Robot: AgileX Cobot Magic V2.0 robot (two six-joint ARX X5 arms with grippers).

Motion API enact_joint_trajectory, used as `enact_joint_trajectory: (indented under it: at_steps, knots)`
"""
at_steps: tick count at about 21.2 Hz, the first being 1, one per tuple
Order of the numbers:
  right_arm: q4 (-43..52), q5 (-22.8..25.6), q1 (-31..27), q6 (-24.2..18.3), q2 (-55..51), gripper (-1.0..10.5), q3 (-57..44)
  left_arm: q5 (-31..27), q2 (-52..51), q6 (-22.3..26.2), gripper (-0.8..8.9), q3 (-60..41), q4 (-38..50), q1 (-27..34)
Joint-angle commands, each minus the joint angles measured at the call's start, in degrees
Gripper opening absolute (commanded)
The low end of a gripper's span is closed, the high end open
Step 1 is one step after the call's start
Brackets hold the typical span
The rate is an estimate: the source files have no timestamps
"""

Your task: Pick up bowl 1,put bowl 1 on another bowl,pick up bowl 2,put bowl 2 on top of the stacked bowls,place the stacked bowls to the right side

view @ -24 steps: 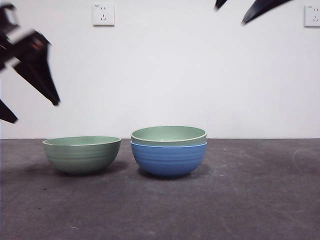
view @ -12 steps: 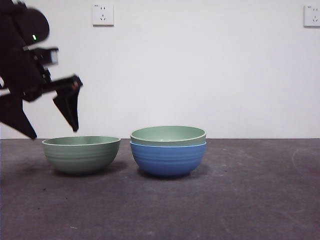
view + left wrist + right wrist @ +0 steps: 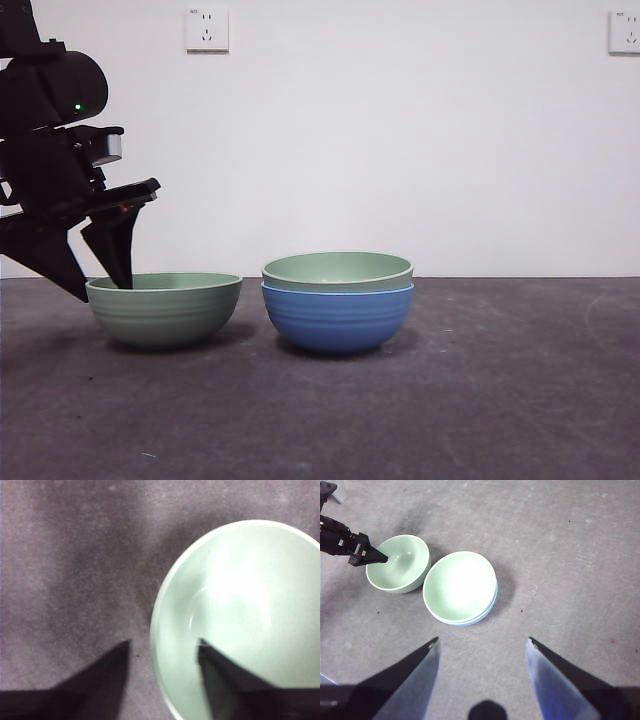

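A pale green bowl, bowl 2 (image 3: 165, 310) (image 3: 240, 605) (image 3: 400, 562), stands on the left of the table. My left gripper (image 3: 103, 290) (image 3: 162, 642) is open and straddles its left rim, one jaw inside the bowl and one outside. At the centre, the blue ribbed bowl (image 3: 337, 318) holds the other pale green bowl, bowl 1 (image 3: 337, 270) (image 3: 460, 585), nested inside it. My right gripper (image 3: 483, 639) is open and empty, high above the table and looking down on both bowls. It is out of the front view.
The dark grey table (image 3: 520, 380) stretches bare to the right of the stack. Two white wall sockets (image 3: 206, 29) (image 3: 625, 32) sit on the white back wall.
The left arm came down from the upper left, and its open jaws now sit over the left rim of the green bowl. The right gripper's tips left the top of the front view.
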Motion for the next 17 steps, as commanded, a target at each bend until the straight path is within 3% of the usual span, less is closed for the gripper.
enact_joint_trajectory:
  at_steps: [1, 11, 17]
  knots:
    - [0.1, 0.2, 0.0, -0.5, 0.1, 2.9, -0.1, 0.0, 0.2, 0.0, 0.17, -0.2, 0.1, -0.2]
    - [-1.3, 0.2, 0.0, -0.6, 0.1, 2.9, -0.1, 0.2, -1.9, 0.0, -0.08, 3.1, -2.3, -0.8]
    - [-1.3, 0.2, 0.0, -0.7, 0.2, 2.9, -0.1, 0.0, -4.9, 1.0, -0.08, 14.3, -10.0, -8.2]
